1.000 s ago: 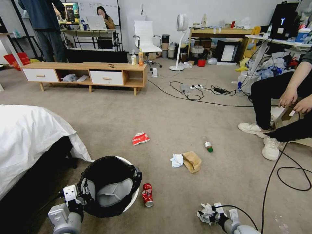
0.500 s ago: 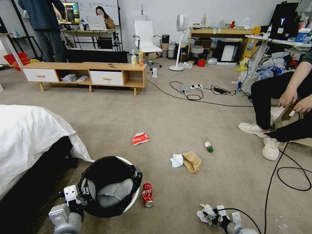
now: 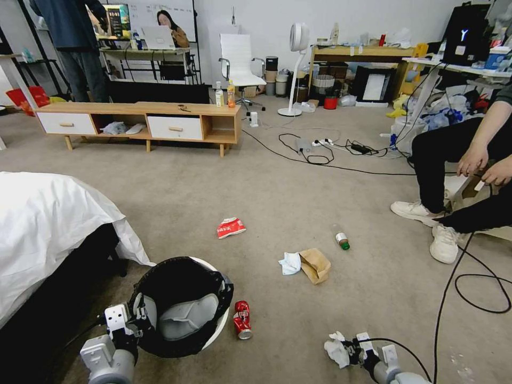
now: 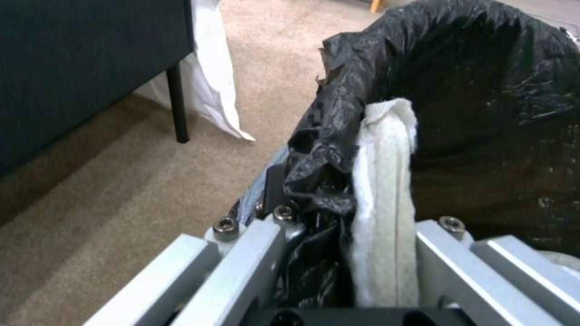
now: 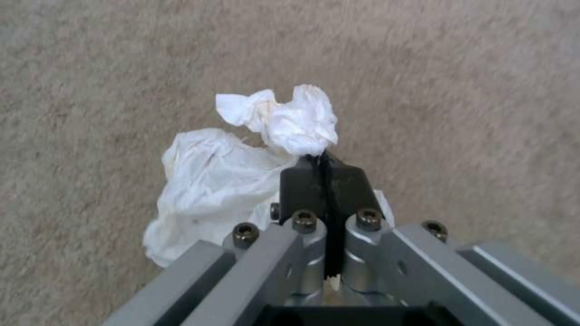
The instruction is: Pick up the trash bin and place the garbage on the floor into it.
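Currently the left gripper (image 3: 140, 314) is clamped on the left rim of the trash bin (image 3: 213, 325), pinching the black bag liner (image 4: 483, 90); something pale grey lies inside. Right gripper (image 5: 326, 158) has its fingers pressed together on a crumpled white tissue (image 5: 272, 131), low over the carpet (image 3: 320, 186). Red can (image 3: 242, 319) lies just beside the bin.

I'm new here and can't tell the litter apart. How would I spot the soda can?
Find the white-sheeted bed on the left, then the black-lined trash bin by its corner. The soda can lies on the carpet just right of that bin: red, dented, the only metal litter.
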You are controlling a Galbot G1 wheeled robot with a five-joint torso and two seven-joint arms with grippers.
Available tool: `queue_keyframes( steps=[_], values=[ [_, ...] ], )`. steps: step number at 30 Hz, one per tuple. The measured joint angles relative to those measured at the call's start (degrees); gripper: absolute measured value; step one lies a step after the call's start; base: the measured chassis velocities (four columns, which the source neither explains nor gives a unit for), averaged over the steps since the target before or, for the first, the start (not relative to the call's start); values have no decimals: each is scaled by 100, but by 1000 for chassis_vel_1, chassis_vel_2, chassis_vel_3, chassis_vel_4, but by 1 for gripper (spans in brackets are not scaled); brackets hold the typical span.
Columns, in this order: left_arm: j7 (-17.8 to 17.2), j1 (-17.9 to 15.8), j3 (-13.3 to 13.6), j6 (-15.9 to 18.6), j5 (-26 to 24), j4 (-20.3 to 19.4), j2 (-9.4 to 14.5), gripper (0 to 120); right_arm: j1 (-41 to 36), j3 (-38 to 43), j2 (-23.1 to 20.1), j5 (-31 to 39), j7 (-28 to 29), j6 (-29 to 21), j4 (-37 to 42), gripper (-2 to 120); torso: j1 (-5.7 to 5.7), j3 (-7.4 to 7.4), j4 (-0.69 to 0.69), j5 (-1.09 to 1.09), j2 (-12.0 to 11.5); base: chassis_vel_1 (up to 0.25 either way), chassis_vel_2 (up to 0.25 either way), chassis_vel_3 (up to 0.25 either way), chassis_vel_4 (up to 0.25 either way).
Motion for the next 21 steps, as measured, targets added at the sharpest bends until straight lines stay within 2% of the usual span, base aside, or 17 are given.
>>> queue_keyframes(
  steps=[13,18,19,21],
  values=[
    [2,29,14,-5,-1,-35,14,6,-102,120,-60,52,119,174,495,0,0,0,0,1,0,0,0,0,0],
    [0,12,68,-2,-12,-42,15,6,-127,269,-272,227,334,238,1538,0,0,0,0,-1,0,0,0,0,0],
    [0,12,68,-2,-12,-42,15,6,-127,269,-272,227,334,238,1538,0,0,0,0,-1,0,0,0,0,0],
    [-4,12,101,9,-12,-44,16,6,-70,286,-425,375,374,461,2277,0,0,0,-1,0,0,0,0,0,0]
  ],
)
